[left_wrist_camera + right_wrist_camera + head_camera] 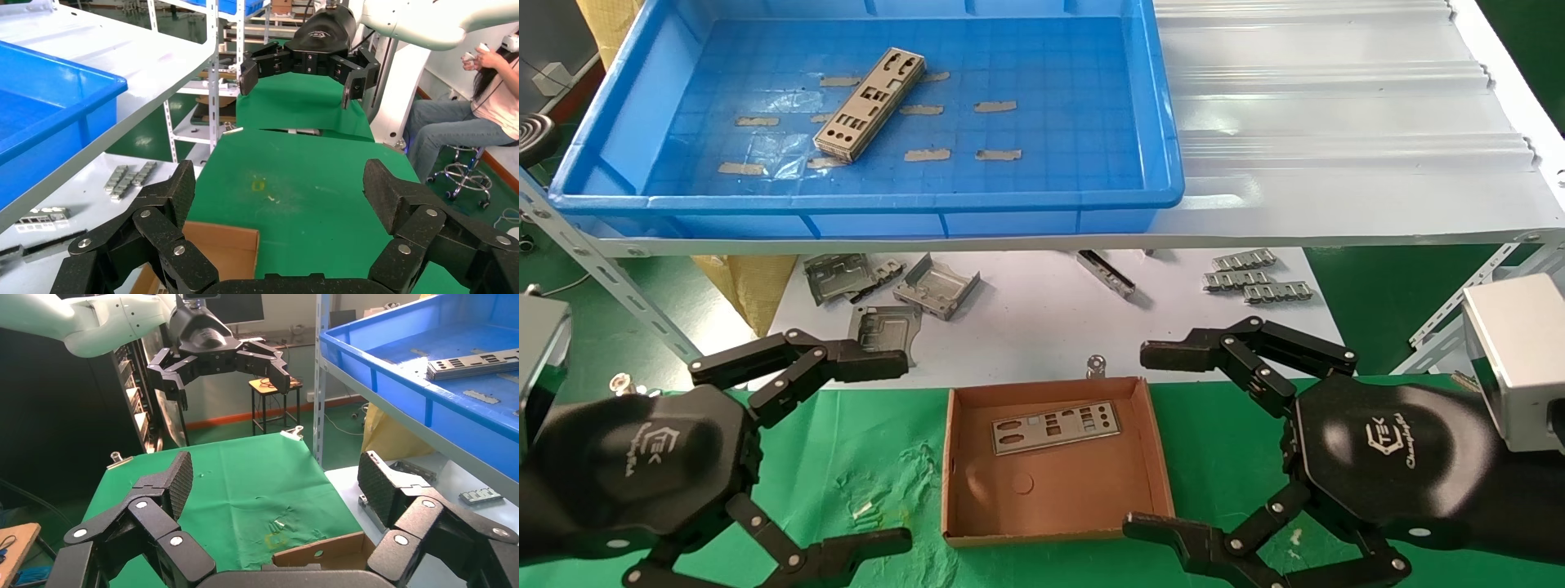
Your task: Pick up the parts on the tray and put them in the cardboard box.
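Fingers spread wide and holding nothing, the left gripper (866, 449) and right gripper (1164, 441) hover low over the green cloth (862, 474), one at each side of the box (952, 457). One part (1055, 426) already lies flat in the box, near its far wall. At least one more part (869, 105) waits on the tray (1009, 204), up on the white shelf (1336, 122); edge-on it looks like a short stack, though the count cannot be told. So the job seems partly done, with more trips to come. Each part is a thin silver-grey plate, long and narrow, punched with rectangular and oval holes.
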